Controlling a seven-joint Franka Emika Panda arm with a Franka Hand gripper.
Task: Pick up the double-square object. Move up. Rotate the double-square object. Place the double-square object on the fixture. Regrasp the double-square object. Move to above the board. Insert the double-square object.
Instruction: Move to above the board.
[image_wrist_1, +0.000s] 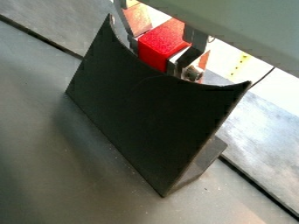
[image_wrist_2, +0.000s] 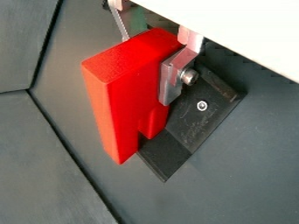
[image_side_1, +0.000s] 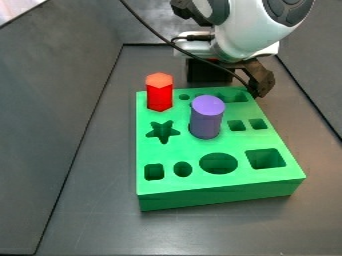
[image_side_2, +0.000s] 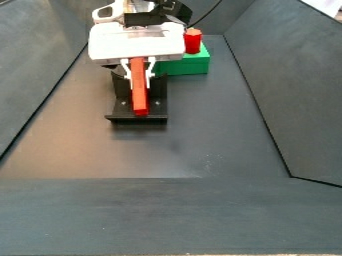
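The double-square object (image_wrist_2: 122, 92) is a bright red blocky piece held between my gripper's (image_wrist_2: 149, 54) silver fingers. It rests against the dark fixture (image_wrist_2: 193, 118), its lower end down at the base plate. In a wrist view the piece (image_wrist_1: 162, 45) shows just behind the fixture's upright plate (image_wrist_1: 146, 114). In a side view the red piece (image_side_2: 138, 88) hangs below my gripper (image_side_2: 136, 66) over the fixture's base (image_side_2: 138, 108). The green board (image_side_1: 214, 150) lies in front of the fixture (image_side_1: 207, 72); in this side view the arm hides the piece.
A red hexagonal peg (image_side_1: 159, 91) and a purple cylinder (image_side_1: 205, 116) stand in the board. The board (image_side_2: 186, 64) sits behind the arm in a side view. Dark sloping walls enclose the floor on both sides.
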